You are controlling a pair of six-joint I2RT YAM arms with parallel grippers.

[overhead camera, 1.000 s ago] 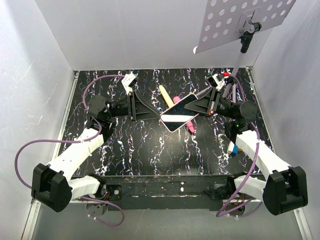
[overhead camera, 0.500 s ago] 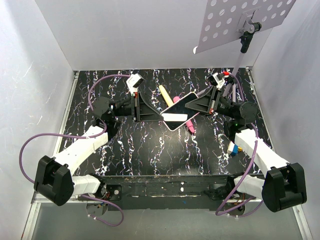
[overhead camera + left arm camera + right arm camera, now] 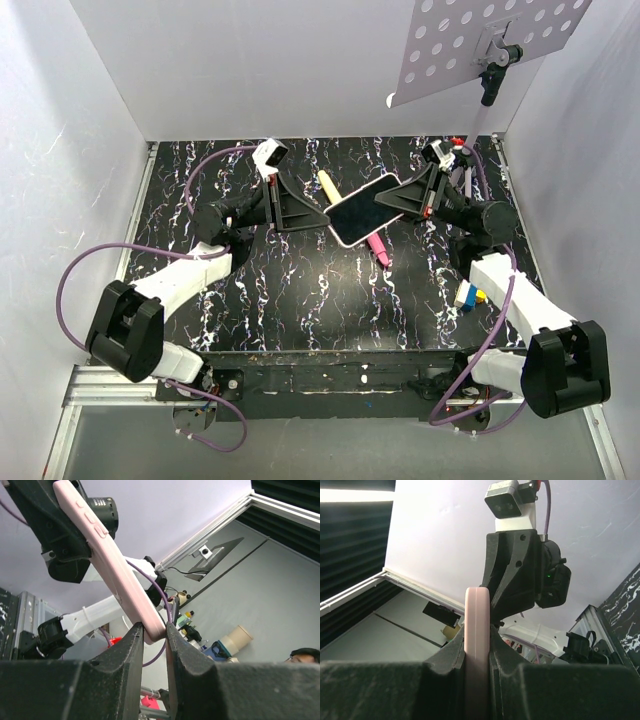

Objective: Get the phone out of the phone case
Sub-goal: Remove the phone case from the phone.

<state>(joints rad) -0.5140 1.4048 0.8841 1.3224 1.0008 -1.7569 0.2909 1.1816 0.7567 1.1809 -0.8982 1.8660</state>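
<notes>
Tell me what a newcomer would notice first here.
First, the phone in its salmon-pink phone case, held up over the middle of the black marbled table between the left gripper and the right gripper, each pinching one end. Beneath it, a yellow stick and a pink marker lie on the tabletop.

Pink marker (image 3: 379, 248) and yellow stick (image 3: 327, 187) partly behind the phone (image 3: 365, 208).
</notes>
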